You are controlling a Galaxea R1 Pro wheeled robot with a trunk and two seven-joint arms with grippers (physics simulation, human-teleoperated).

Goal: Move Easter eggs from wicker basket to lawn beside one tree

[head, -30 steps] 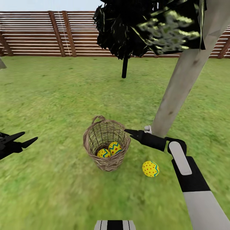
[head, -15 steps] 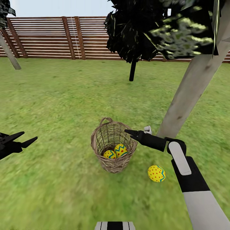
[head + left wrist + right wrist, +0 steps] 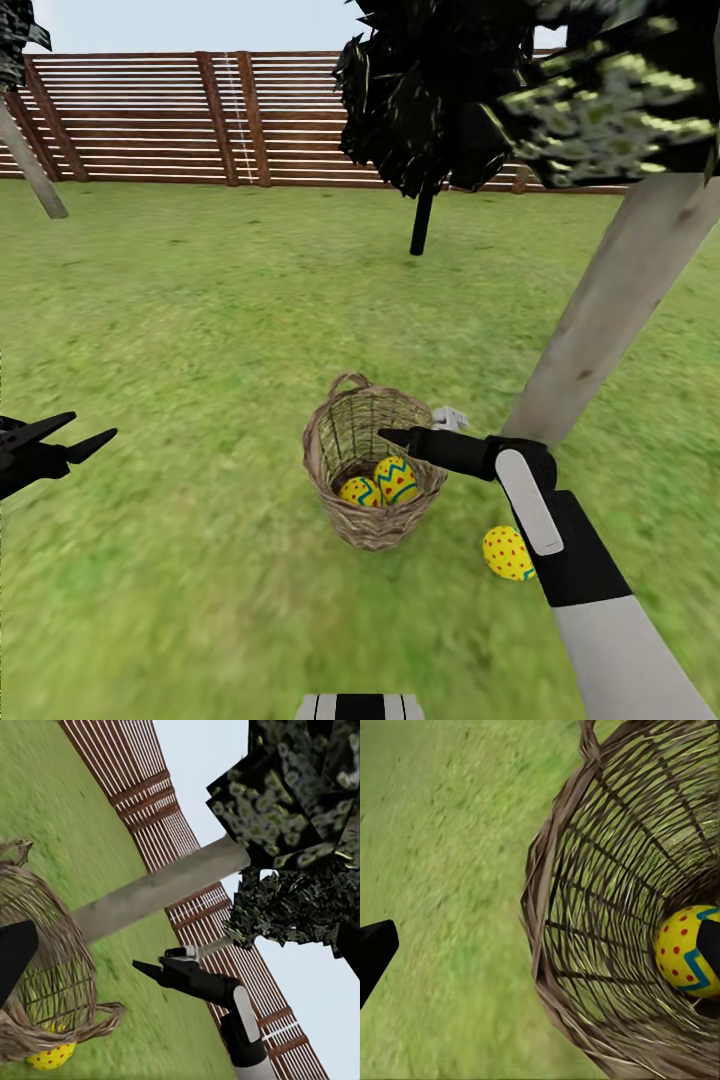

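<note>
- Right claw (image 3: 400, 437) hangs over the basket's mouth, just inside the rim on the tree side, fingers spread apart and empty; the wrist view looks straight down the weave with one dark finger (image 3: 373, 952) out over the grass and the other (image 3: 709, 945) in front of an egg
- Lawn (image 3: 180, 330) runs from the basket out to the fence (image 3: 150, 120)
- Tree (image 3: 610, 320), with the pale leaning trunk, stands just beyond the basket on the right arm's side, its foot near the rim
- Basket (image 3: 375, 470) sits upright on the grass with its loop handle on the far side from the robot
- Two eggs (image 3: 397, 478) lie side by side at the basket's bottom, directly below the right claw and a little toward the robot; their long axes cannot be told through the weave
- Third egg (image 3: 508, 553) already lies on the grass, well outside the basket and near the tree's foot, partly behind the right forearm
- Left claw (image 3: 85, 438) hovers far from the basket on the side away from the tree, fingers spread wide apart, empty
- Judged from this, the right arm is much the nearer, and its reach is a short drop straight down into the basket
</note>
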